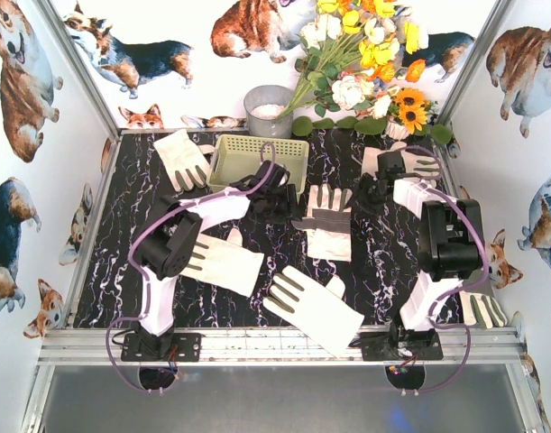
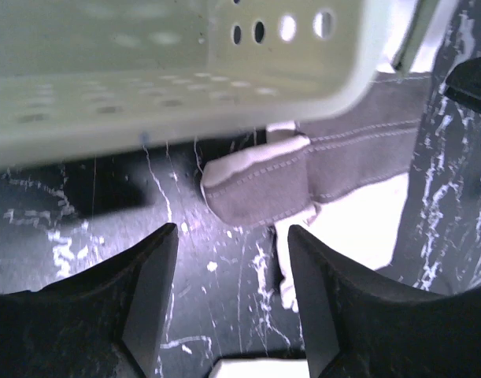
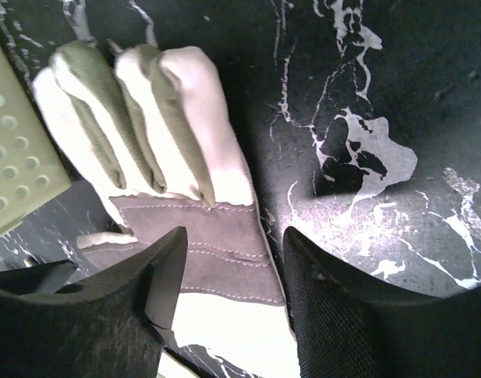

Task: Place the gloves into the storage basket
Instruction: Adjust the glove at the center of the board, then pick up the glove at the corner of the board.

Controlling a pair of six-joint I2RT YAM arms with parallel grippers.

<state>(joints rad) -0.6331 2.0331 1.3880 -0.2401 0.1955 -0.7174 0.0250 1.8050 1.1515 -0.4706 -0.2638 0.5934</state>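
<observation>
The pale yellow storage basket (image 1: pixel 257 159) stands at the back of the black marble table and holds no glove. A cream-and-grey glove (image 1: pixel 328 219) lies flat at the middle, palm up. My left gripper (image 1: pixel 280 200) hangs at its thumb side, just in front of the basket. In the left wrist view this gripper (image 2: pixel 232 252) is open with only bare table between its fingers; the glove's thumb (image 2: pixel 256 189) lies just ahead, under the basket wall (image 2: pixel 185 71). My right gripper (image 1: pixel 374 191) is open at the glove's other side. The right wrist view shows the right gripper (image 3: pixel 234 260) over the grey palm (image 3: pixel 216 236).
Other gloves lie at the back left (image 1: pixel 180 158), under the left arm (image 1: pixel 225 263), at the front (image 1: pixel 311 308) and at the back right (image 1: pixel 412 164). A round grey pot (image 1: pixel 268 110) and a flower bunch (image 1: pixel 365 63) stand behind the basket.
</observation>
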